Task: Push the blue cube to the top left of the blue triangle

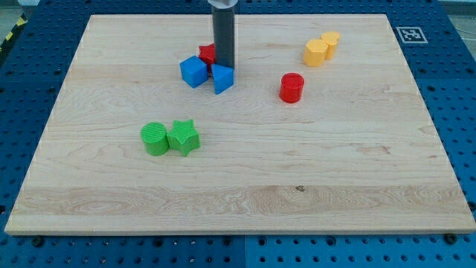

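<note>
Green blocks (170, 138) lie nearest; blue cube (193, 71) sits corner-on, left of blue triangle (222, 78) touching my tip (224, 67).

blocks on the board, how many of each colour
blue: 2, cube and triangle
red: 2, cylinder and one behind my tip, at
yellow: 2, and
green: 2, cylinder and star
total: 8

You see the blue cube (193, 71) sitting flat on the surface, far and left of centre. The blue triangle (222, 78) lies just right of it, slightly nearer, their edges almost touching or touching.
</note>
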